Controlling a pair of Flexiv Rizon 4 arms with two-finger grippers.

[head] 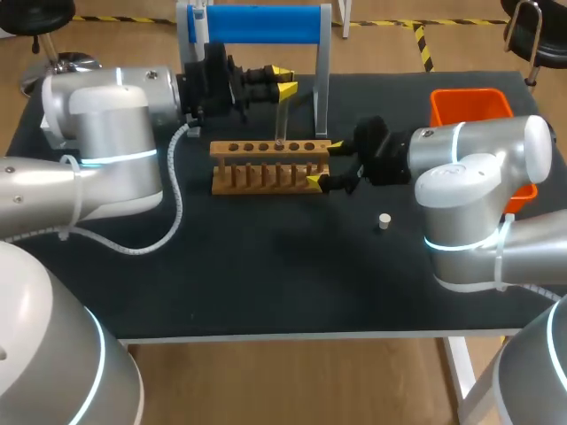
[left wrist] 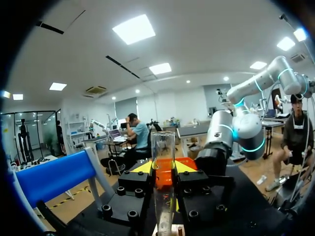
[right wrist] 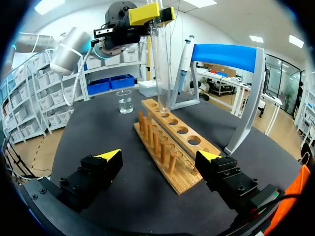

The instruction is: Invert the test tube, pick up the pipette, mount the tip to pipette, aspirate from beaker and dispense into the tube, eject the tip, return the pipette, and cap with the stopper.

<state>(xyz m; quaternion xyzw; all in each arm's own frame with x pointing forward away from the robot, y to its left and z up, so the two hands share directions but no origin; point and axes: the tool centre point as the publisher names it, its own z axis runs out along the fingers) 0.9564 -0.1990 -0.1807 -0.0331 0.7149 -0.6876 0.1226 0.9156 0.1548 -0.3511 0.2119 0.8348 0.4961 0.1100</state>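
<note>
There are 2 grippers, 1 test tube, 1 wooden rack, 1 beaker, 1 pipette, 1 stopper and 1 orange bin. The left gripper is clamped on the test tube, holding it upright with its lower end at one of the holes of the rack. The right gripper has its fingers apart, 1 on each side of the rack's right end, gripping nothing. The stopper lies near it on the black table. The beaker stands left of the rack, the pipette hangs on the blue stand, and the bin sits at the table's far right.
</note>
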